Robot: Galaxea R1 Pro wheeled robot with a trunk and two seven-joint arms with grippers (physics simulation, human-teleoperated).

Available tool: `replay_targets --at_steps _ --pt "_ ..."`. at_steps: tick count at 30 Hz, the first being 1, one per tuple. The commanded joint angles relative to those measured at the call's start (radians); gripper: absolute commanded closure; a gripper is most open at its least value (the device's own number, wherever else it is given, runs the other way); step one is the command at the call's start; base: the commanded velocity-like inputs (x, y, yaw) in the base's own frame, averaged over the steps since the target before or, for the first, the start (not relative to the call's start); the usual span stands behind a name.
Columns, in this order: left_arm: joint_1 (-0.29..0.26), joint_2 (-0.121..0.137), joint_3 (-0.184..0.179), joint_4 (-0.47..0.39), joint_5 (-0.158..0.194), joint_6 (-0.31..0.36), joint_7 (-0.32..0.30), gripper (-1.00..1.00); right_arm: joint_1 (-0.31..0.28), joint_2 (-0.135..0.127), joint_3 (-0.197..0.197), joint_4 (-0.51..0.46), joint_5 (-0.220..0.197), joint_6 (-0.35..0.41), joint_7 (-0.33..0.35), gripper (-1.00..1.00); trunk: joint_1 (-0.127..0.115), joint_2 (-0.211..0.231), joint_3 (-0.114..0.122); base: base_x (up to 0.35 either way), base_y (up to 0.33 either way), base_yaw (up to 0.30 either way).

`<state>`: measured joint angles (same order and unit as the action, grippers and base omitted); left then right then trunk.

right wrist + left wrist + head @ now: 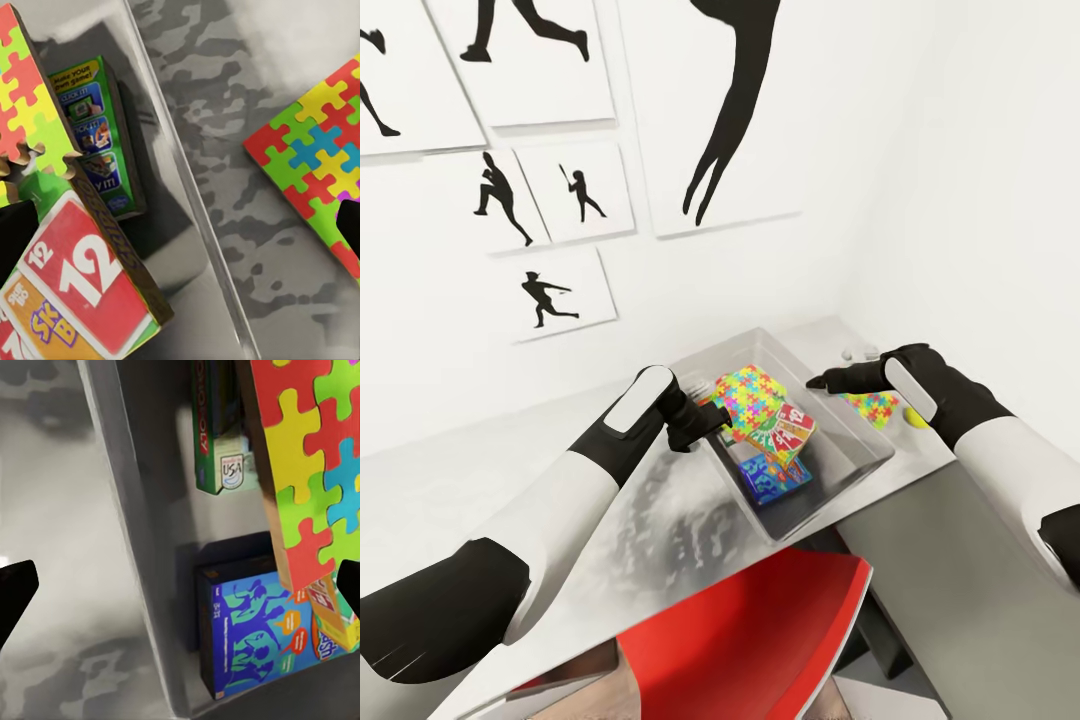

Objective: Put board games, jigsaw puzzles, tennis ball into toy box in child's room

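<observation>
Grey and shallow, the open-topped toy box (852,432) with sloping sides sits at the far corner of the pale grey tabletop (480,480), against the white wall hung with black sports silhouette pictures (735,110). Inside it lie three printed board games: a blue box (259,630) flat on the bottom, a green-sided box (101,135) standing on edge, and a red and orange box with a large "12" (75,292) tilted over the others. A multicoloured jigsaw puzzle square (752,392) leans on top of them at the left side of the bin. The second puzzle square (872,405) lies flat on the tabletop just right of the bin, and the small yellow-green tennis ball (913,417) rests beside it, partly hidden by the right arm. The left gripper (705,420) hovers at the bin's left rim, jaws spread wide and empty. The right gripper (828,381) hangs above the bin's right rim near the loose puzzle, jaws likewise apart and holding nothing. A red chair (760,640) stands below the tabletop's near edge.
</observation>
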<state>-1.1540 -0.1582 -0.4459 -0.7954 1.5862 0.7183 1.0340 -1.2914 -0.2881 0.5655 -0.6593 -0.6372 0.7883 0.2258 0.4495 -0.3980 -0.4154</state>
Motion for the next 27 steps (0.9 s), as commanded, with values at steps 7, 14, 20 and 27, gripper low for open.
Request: replay_targets --at_steps 7,14,20,27 --pt "-0.001 0.000 -0.001 -0.001 0.006 0.002 0.008 -1.00 0.001 0.000 0.004 0.000 0.005 0.000 0.006 -1.00 0.001 -0.002 -0.012 0.000 0.000 0.000" --pt "-0.001 0.000 -0.002 -0.001 0.006 0.003 0.008 -1.00 0.004 0.002 0.005 0.000 0.005 0.000 0.006 -1.00 0.001 -0.002 -0.023 0.000 0.000 0.000" --pt "-0.001 0.000 -0.002 -0.001 0.006 0.004 0.008 -1.00 0.005 0.003 0.005 0.000 0.005 -0.001 0.006 -1.00 0.001 -0.002 -0.031 0.000 0.000 0.000" --pt "-0.001 0.000 -0.002 -0.001 0.006 0.004 0.008 -1.00 0.006 0.003 0.005 0.000 0.005 -0.001 0.006 -1.00 0.001 -0.002 -0.034 0.000 0.000 0.000"
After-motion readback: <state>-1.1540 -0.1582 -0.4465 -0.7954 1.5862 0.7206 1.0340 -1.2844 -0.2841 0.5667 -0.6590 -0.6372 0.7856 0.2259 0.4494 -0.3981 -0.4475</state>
